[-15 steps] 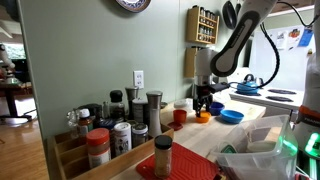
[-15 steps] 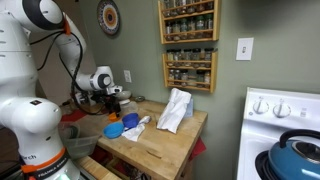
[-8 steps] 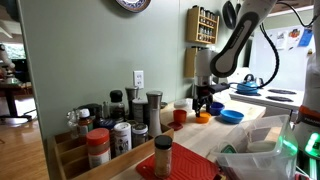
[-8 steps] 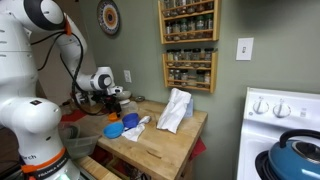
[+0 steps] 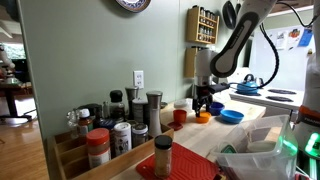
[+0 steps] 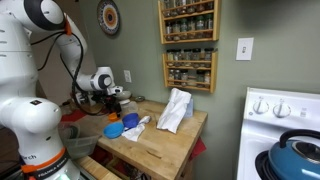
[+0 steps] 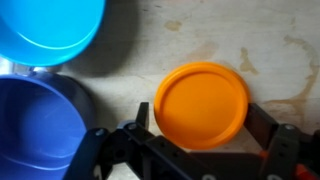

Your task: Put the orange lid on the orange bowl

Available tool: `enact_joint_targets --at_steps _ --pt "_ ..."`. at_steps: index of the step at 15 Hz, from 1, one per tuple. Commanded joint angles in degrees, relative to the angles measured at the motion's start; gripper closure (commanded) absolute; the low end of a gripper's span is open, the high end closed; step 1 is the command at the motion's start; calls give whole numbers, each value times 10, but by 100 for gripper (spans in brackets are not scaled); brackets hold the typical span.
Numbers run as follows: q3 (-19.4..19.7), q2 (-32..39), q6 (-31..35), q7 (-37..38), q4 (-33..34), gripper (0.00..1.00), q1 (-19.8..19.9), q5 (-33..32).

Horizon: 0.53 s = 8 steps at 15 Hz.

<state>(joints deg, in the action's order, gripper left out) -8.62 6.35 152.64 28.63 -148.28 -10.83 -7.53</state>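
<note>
In the wrist view the orange lid (image 7: 202,105) is a flat round disc lying between my two black fingers. My gripper (image 7: 203,118) is open at the lid's left and right edges. In an exterior view the gripper (image 5: 203,104) hangs low over a small orange shape (image 5: 203,117) on the wooden counter. I cannot tell whether the orange bowl is under the lid; it shows nowhere on its own. In an exterior view the gripper (image 6: 113,100) is at the far left of the counter.
Two blue bowls (image 7: 50,30) (image 7: 35,125) sit just left of the lid. An orange-red cup (image 5: 180,116) stands beside the gripper and another blue bowl (image 5: 231,116) lies to its other side. A white cloth (image 6: 175,110) lies mid-counter. Spice jars (image 5: 110,135) fill the near end.
</note>
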Motion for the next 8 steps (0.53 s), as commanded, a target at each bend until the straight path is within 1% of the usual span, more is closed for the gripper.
enact_joint_targets --at_steps 1,2,4,8 --pt "9 7 12 8 -1 17 -8 -7" --pt "8 6 13 9 -1 22 -9 -7" --pt "8 6 13 9 -1 19 -9 -7" --pt "9 0 13 11 -3 18 -9 -9"
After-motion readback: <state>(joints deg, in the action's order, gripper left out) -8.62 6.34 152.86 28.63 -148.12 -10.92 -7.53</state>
